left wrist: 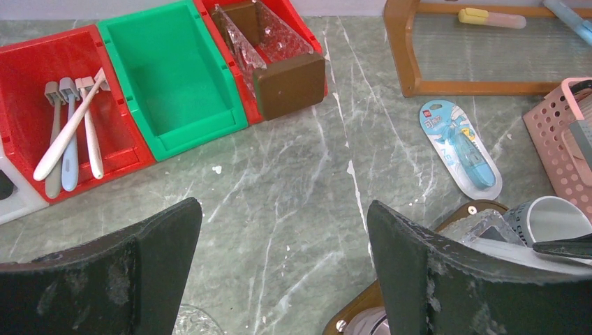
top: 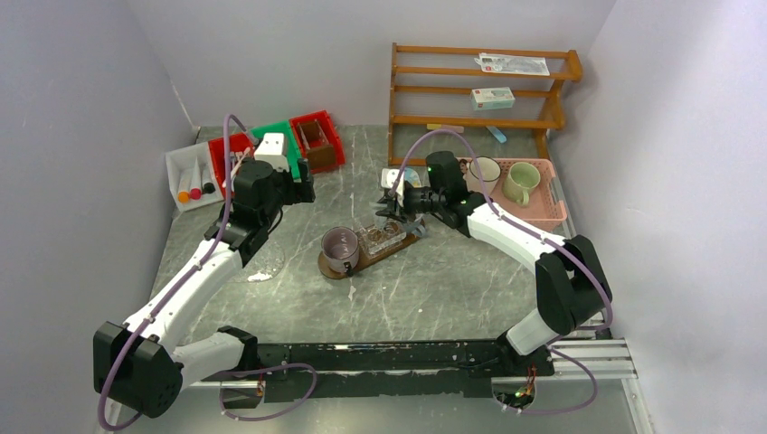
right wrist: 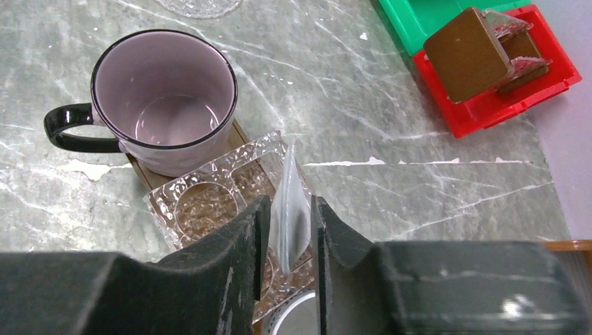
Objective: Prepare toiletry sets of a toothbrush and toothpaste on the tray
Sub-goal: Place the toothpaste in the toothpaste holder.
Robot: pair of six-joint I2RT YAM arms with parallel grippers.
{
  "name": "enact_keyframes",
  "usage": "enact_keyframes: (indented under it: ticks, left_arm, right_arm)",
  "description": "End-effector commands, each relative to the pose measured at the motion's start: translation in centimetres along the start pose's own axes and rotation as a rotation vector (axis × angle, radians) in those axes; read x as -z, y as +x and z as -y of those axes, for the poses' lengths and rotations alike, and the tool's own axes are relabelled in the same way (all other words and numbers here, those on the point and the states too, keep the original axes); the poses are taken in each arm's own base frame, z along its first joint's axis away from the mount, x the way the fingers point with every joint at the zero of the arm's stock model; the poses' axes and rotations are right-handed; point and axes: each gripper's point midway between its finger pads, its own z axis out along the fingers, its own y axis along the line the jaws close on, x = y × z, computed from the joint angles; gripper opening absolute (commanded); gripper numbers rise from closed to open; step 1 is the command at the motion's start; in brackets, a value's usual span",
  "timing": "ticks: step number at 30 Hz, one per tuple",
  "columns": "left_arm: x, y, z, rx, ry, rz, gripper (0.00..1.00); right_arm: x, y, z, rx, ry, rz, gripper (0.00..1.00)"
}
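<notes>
White tube [right wrist: 291,218] between the right gripper's [right wrist: 290,206] fingers [right wrist: 237,241], above the tray [right wrist: 137,169]

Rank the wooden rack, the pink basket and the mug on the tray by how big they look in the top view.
Largest: wooden rack.
Middle: pink basket.
Smallest: mug on the tray.
The gaps are wide, so camera nearness does not blur the order.

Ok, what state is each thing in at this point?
Left gripper: open, empty.
Tube: upright, over the clear holder.
Right gripper: fingers either side of the tube, grip unclear.
Mug: upright, empty, on the tray.
Green bin: empty.
Red bin: holds toothbrushes.
</notes>
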Motion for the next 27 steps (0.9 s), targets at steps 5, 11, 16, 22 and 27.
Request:
enact_keyframes:
  ticks: [5,11,16,22,27]
  left_arm:
    - [0.0,-1.5,0.4,-0.002,0.022,0.034,0.93]
    - [0.1,-1.5,0.4,-0.002,0.024,0.032,0.93]
    - [0.1,-1.5,0.5,-0.002,0.029,0.031,0.93]
    - [-0.1,-1.0,1.4,-0.019,0.081,0.007,0.93]
    - [-0.3,-0.6,1.8,-0.020,0.099,-0.016,0.93]
  right_arm:
    - [0.6,-1.1,-0.1,0.006,0.016,0.025,0.41]
    - [0.8,-1.3,0.3,-0.003,0.045,0.036,0.42]
    - [0.5,-1.6,0.0,-0.026,0.032,0.061,0.28]
    - [1.0,-2.6,-0.1,-0.025,0.058,0.096,0.36]
    - [1.4,-3.5,-0.3,0.006,0.121,0.078,0.42]
